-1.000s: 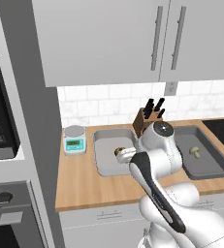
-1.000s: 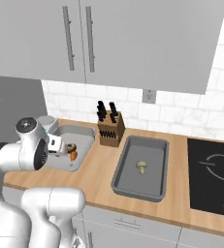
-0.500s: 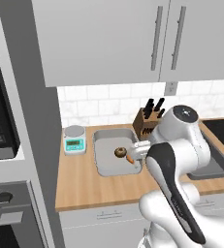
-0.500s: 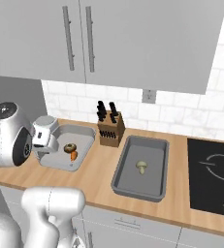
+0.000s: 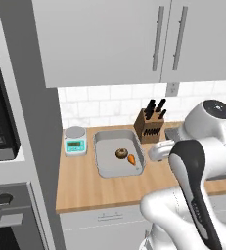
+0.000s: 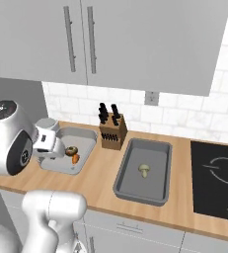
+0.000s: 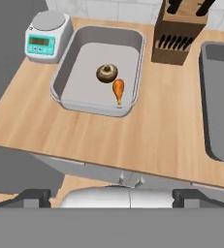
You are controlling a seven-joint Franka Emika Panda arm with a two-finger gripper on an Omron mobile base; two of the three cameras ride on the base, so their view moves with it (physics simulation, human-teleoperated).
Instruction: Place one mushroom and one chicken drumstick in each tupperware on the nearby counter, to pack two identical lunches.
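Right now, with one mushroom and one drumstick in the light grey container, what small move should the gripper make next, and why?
Probably swing the open gripper off the light grey rectangular container, whose round brown mushroom and orange tapered drumstick make a full pair, and search for another drumstick: the darker grey container holds just a pale mushroom.

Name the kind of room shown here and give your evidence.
A rendered home kitchen, most likely: a wooden counter under wall cabinets, a knife block against tiled wall, a black stovetop, and a small kitchen scale.
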